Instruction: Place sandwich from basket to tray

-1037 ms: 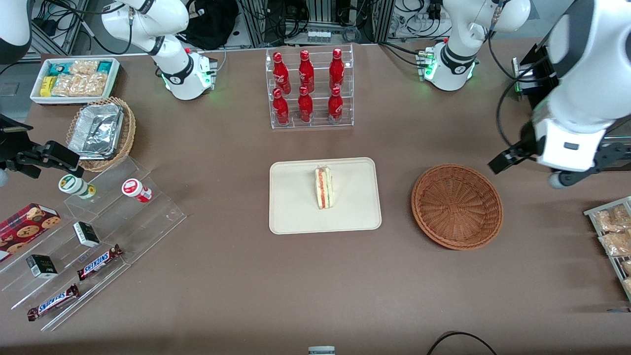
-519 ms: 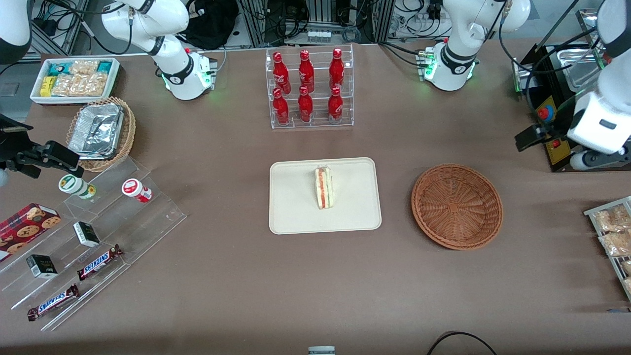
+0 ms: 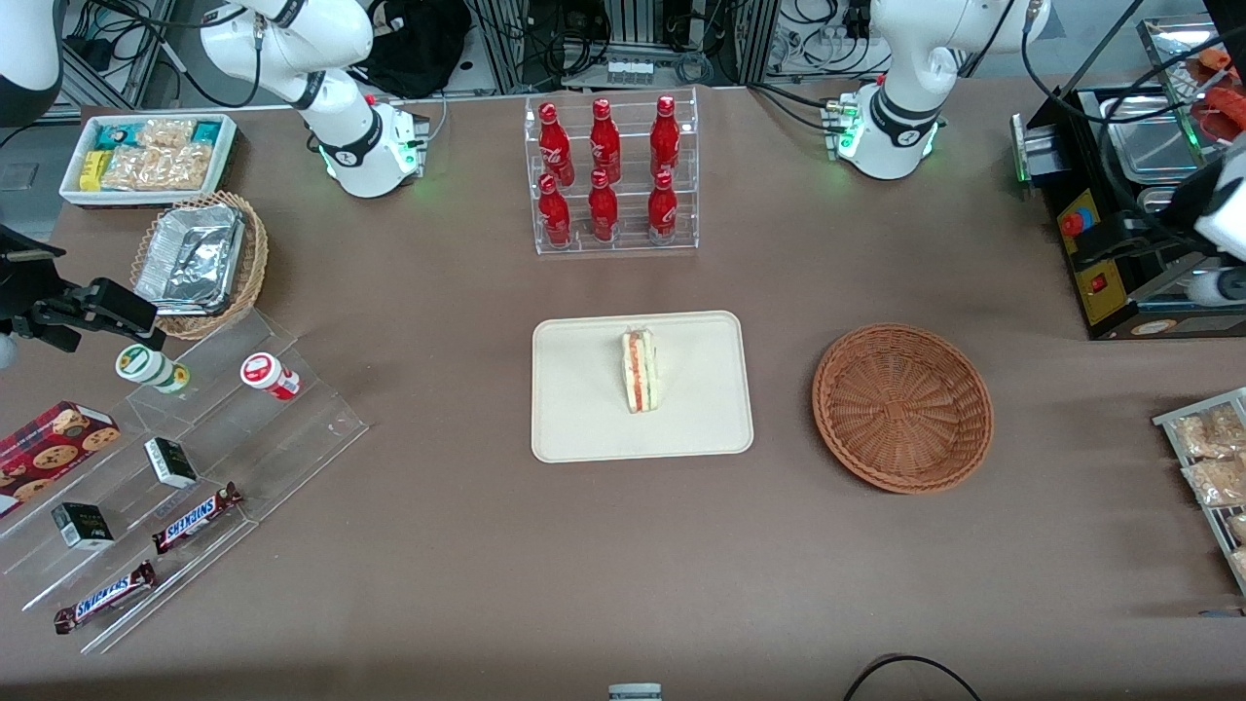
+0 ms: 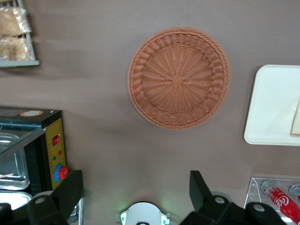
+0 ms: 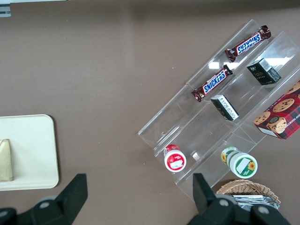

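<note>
On the tray: the sandwich [image 3: 640, 371] lies near the middle of the cream tray [image 3: 584, 428], well apart from the gripper [image 3: 1207, 282].
Front view, gripper: it is at the working arm's end of the table, raised near a black machine [image 3: 1100, 263], with nothing in it.
Front view, basket: the reddish-brown basket [image 3: 902, 407] sits between the gripper and the tray and holds nothing.
Front view, sandwich axis: its long axis runs toward and away from the front camera, the red and green cut edge facing toward the parked arm's end; the narrow tip seems to point away from the camera, though I cannot be sure.
Front view, other things: a rack of red bottles [image 3: 605, 173] stands farther from the camera than the tray.
Left wrist view, gripper: both fingers [image 4: 200, 187] are seen spread wide apart, with bare table between them.
Left wrist view, basket: the basket [image 4: 179, 78] lies below the gripper, and only an edge of the tray [image 4: 272, 105] and a sliver of the sandwich [image 4: 296, 119] show.
Right wrist view: the tray [image 5: 33, 150] corner and the sandwich [image 5: 5, 159] show, resting flat.
Risk: the task looks done; the wedge stands on a narrow side and could tip if the table is jolted.
Risk, arm: swinging near the machine, the arm could snag its cables.
</note>
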Action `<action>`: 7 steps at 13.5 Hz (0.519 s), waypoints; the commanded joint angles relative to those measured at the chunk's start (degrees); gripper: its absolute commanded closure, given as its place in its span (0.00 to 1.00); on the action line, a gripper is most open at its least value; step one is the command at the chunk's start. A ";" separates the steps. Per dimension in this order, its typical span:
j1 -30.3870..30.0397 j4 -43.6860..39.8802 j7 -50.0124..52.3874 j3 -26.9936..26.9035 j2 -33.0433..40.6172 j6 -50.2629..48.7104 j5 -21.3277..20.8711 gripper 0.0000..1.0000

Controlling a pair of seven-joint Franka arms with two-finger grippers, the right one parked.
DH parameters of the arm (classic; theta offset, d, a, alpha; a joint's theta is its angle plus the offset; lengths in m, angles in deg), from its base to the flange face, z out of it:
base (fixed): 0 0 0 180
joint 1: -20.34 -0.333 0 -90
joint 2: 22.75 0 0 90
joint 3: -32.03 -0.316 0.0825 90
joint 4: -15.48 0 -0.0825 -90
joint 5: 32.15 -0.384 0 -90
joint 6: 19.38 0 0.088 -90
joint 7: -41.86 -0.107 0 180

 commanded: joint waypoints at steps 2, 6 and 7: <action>-13.38 0.41 -0.98 15.77 1.33 -1.31 -0.71 0.00; -13.84 0.32 -3.27 15.88 1.25 -0.61 -2.56 0.00; -14.02 0.06 -3.27 15.88 1.16 -0.60 -1.95 0.00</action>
